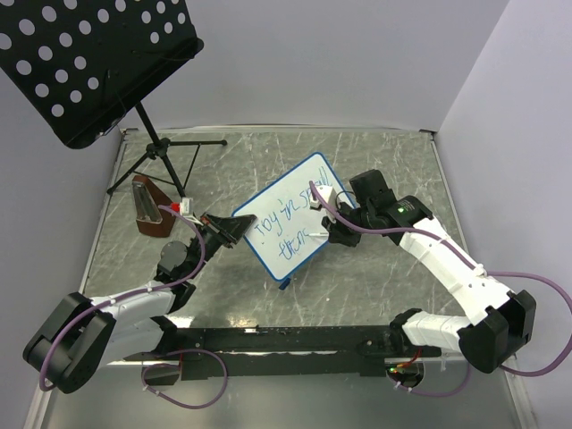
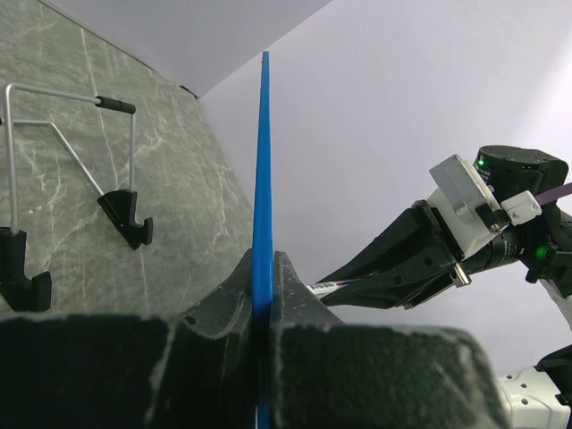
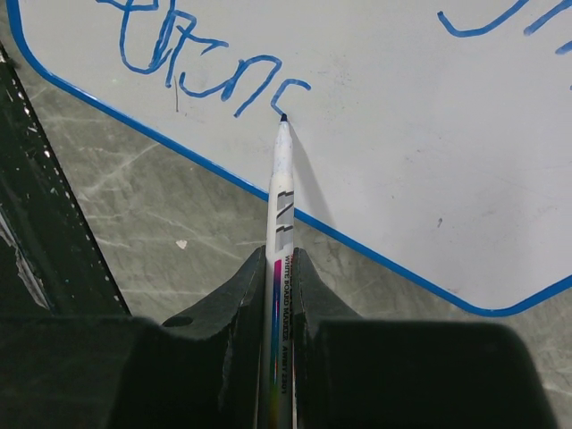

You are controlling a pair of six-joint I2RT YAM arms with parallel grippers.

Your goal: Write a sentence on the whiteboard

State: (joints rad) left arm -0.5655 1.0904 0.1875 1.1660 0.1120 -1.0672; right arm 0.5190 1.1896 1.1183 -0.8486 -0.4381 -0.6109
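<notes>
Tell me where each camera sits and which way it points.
Top: above and behind, looking down on the table; the left arm and right arm show, bases nearest.
Left wrist: on the left arm, looking along the left claw, shut on the whiteboard edge.
Right wrist: on the right arm, looking along the right claw and marker to the writing.
Shared: top and left wrist both show the right claw holding the marker at the whiteboard.

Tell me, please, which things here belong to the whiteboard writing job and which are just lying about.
Part of the job:
- whiteboard, clamped at its edge by the left gripper
- blue sentence written on it
- marker, held by the right gripper, tip at the board

Just lying about:
- black perforated music stand
- brown wedge-shaped object beside its legs
</notes>
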